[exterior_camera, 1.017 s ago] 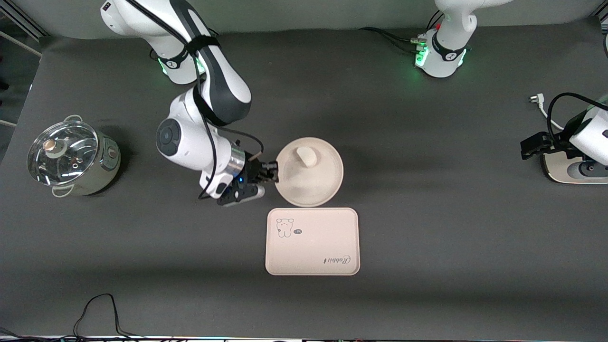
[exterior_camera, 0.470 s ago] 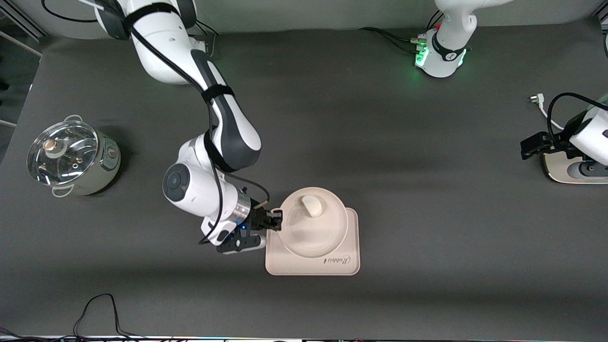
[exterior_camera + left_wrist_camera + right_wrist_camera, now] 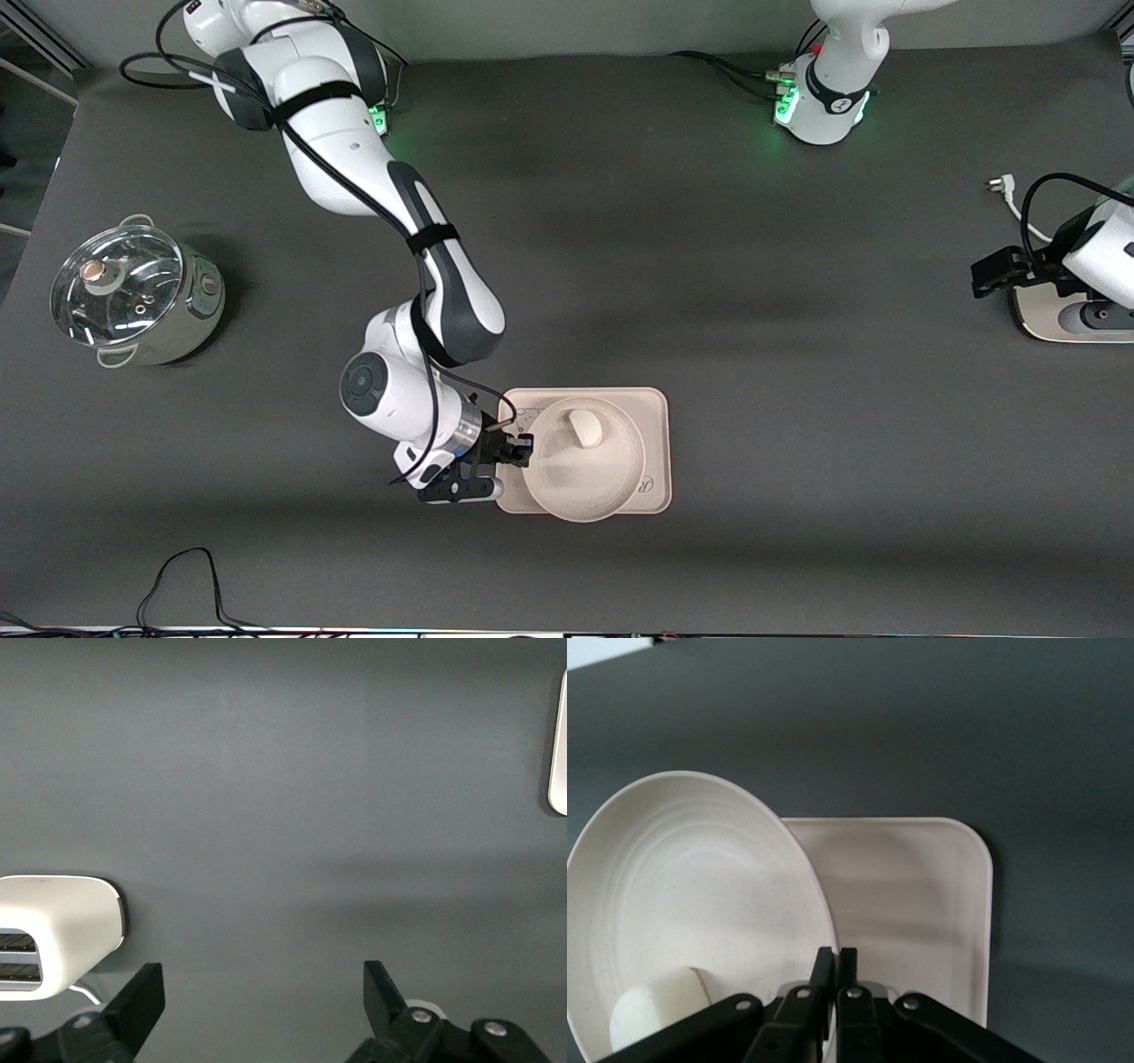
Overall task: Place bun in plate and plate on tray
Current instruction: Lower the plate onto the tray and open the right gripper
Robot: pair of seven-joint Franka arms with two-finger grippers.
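Right claw (image 3: 521,450) grips plate (image 3: 585,470) rim, seemingly over tray (image 3: 654,416).

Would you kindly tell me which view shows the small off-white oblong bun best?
The front view: the bun lies whole in the round cream plate. The right wrist view shows only part of it, cut off by the right gripper. The left wrist view misses it.

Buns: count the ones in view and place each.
1. The bun lies in the plate, which the right hand holds by its rim over the tray. None hidden, apparently.
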